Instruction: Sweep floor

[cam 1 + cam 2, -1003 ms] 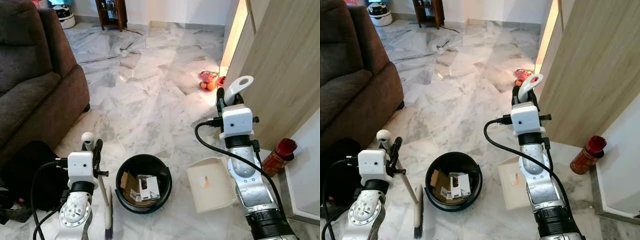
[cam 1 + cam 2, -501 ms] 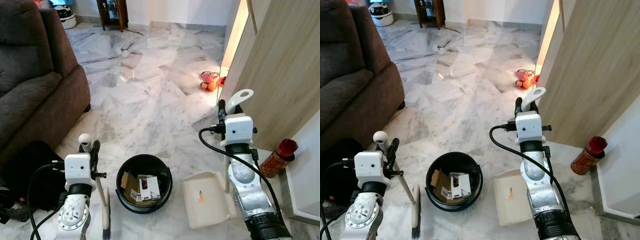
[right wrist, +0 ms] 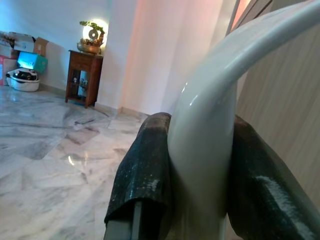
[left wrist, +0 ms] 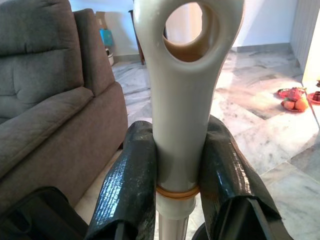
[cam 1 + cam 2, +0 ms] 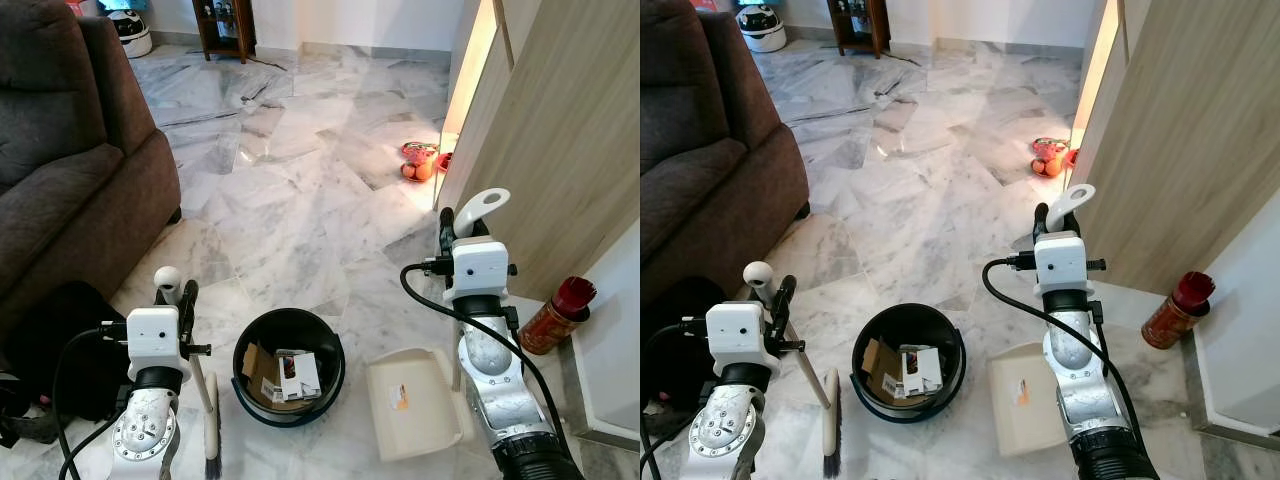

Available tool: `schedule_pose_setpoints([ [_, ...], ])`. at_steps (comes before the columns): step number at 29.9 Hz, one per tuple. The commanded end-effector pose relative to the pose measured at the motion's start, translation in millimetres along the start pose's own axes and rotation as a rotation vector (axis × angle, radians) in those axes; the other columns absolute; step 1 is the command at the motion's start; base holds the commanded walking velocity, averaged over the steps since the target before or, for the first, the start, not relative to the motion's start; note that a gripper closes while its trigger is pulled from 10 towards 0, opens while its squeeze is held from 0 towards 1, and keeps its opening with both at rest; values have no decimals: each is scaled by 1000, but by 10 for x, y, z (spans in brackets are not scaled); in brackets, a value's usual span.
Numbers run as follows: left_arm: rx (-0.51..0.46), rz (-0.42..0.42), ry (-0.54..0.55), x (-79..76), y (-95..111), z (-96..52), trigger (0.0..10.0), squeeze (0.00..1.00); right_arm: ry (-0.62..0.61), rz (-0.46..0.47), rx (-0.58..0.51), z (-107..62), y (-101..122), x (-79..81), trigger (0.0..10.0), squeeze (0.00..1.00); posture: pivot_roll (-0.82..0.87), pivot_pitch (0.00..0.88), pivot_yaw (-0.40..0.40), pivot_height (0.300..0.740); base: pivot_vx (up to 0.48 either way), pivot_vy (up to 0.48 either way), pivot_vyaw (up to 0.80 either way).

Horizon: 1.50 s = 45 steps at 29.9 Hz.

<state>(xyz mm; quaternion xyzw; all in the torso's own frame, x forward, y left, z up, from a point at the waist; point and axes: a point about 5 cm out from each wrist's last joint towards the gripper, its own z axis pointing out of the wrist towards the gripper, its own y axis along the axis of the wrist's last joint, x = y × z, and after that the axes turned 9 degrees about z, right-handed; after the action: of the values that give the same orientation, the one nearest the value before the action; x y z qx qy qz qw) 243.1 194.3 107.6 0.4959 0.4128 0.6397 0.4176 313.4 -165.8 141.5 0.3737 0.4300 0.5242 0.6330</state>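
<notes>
My left gripper [image 5: 180, 298] is shut on the cream handle of a hand broom [image 5: 210, 425], whose bristles rest on the marble floor left of a black bucket [image 5: 288, 378]. The bucket holds cardboard scraps and paper. In the left wrist view the broom handle [image 4: 182, 115] sits clamped between both black fingers [image 4: 131, 185]. My right gripper [image 5: 452, 222] is shut on the white handle [image 3: 210, 150] of a cream dustpan [image 5: 415, 400], which lies flat on the floor right of the bucket.
A brown sofa [image 5: 70, 170] fills the left side, with a black bag [image 5: 45, 350] at its foot. A wooden cabinet wall [image 5: 560, 140] stands on the right, a red canister [image 5: 556, 312] at its base. Oranges on a red plate [image 5: 418, 162] lie further ahead on open marble floor.
The dustpan has come down from tilted to flat on the floor, and my right gripper has lowered slightly with it. The left gripper and broom have barely moved.
</notes>
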Motion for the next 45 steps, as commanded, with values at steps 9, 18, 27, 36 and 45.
schedule_pose_setpoints([
  [9,-33,2,21,38,94,20,10000,0,18,118,65,-16,-96,35,10000,0,124,142,42,740,0,0,0],
  [18,-35,8,14,56,94,21,10000,0,40,118,82,-18,-143,10,10000,0,125,145,42,740,0,0,0],
  [27,-34,0,9,28,98,16,10000,0,46,117,79,-5,-144,-12,10000,0,121,149,41,740,0,0,0],
  [36,-42,-11,3,-15,115,35,10000,0,53,120,80,1,-143,-2,10000,0,107,148,33,740,0,0,0],
  [45,-44,-8,-4,-16,118,43,10000,0,52,124,77,14,-141,14,10000,0,118,142,39,740,0,0,0],
])
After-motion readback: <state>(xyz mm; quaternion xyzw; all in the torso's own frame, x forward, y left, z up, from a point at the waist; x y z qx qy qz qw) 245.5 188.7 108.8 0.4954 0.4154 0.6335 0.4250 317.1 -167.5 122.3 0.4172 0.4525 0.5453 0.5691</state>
